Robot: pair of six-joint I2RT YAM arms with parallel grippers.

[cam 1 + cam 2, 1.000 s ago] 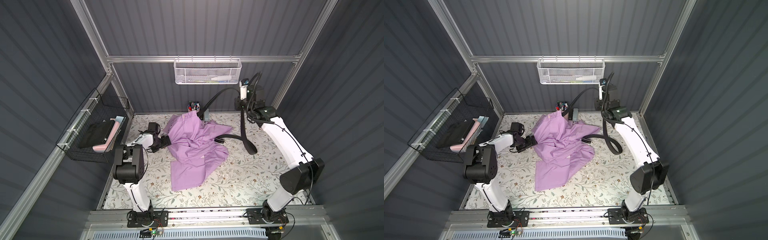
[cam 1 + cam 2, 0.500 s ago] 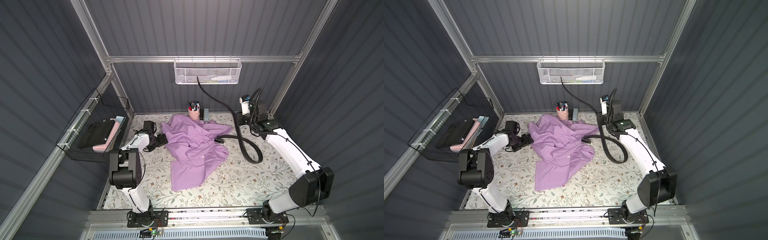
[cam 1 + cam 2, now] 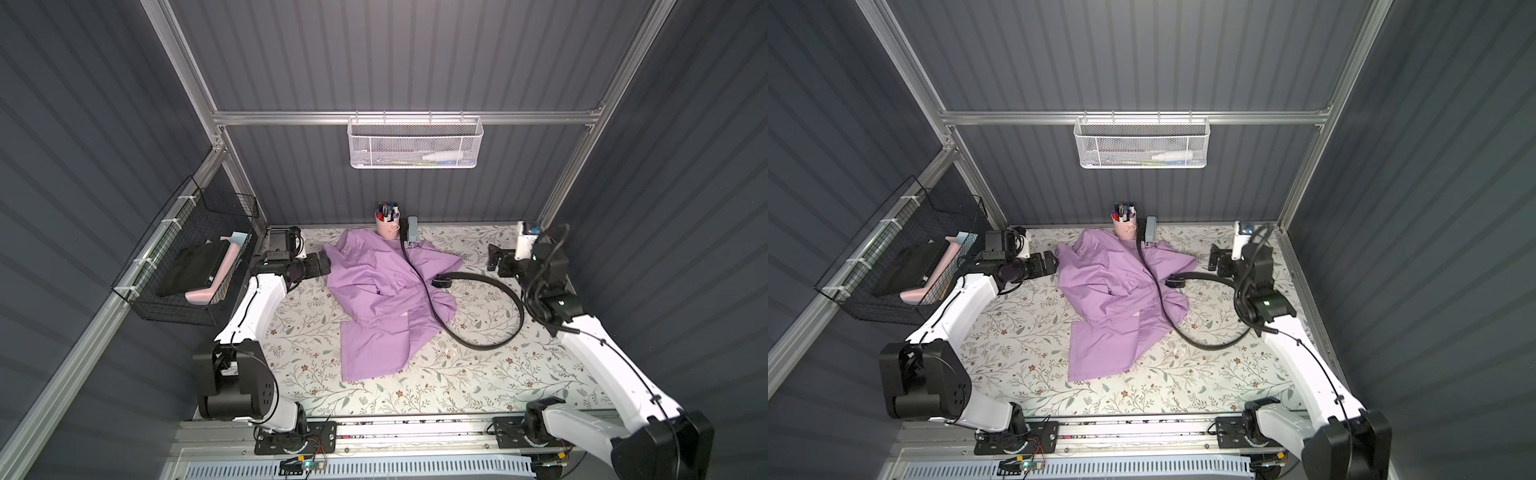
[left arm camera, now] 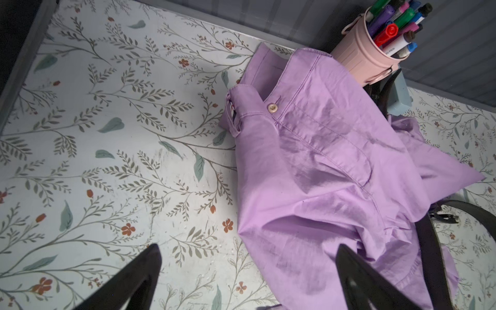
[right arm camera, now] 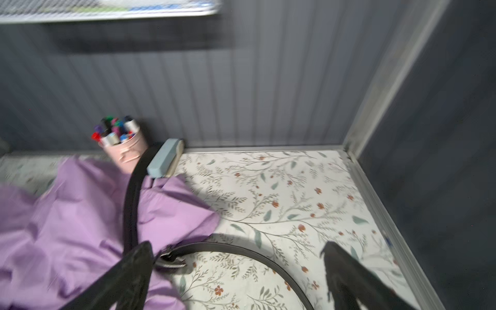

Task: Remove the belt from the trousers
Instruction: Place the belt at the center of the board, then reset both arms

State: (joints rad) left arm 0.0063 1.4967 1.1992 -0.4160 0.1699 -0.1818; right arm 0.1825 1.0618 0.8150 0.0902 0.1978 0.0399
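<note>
Reaching right up beside the pink marker cup [image 3: 387, 228]: black belt [image 3: 482, 345], looped on the floral tabletop [image 3: 457, 386] and draped over the lilac trousers [image 3: 374, 291], seemingly clear of the loops (hard to confirm). Probably light, limp and slick; best pinched flat beside the buckle [image 3: 441, 281]. Flanking the cup: left gripper [image 3: 322, 266] and right gripper [image 3: 494, 258], spread wide, holding nothing. Belt tail just beside the cup.
</note>
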